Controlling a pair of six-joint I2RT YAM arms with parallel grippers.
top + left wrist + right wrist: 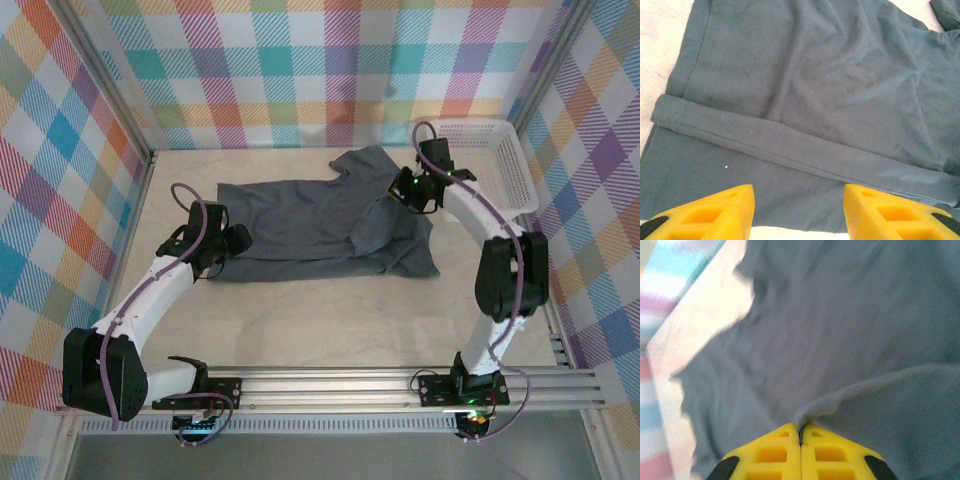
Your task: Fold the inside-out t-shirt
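Note:
The dark slate-grey t-shirt (320, 225) lies spread across the middle of the table, rumpled at its right end. My left gripper (238, 240) hovers at the shirt's left edge. Its yellow fingers (715, 212) stand open over the fabric (805, 100), above a turned-up hem band (790, 150), with nothing between them. My right gripper (410, 190) is at the shirt's upper right part. There its yellow fingers (770, 455) are shut on a raised fold of the grey cloth (850, 390), and the pinched ridge runs off to the right.
A white mesh basket (500, 160) stands at the back right, just behind my right arm. Checked walls close in the table on three sides. Bare tabletop (330, 320) lies between the shirt and the arm bases.

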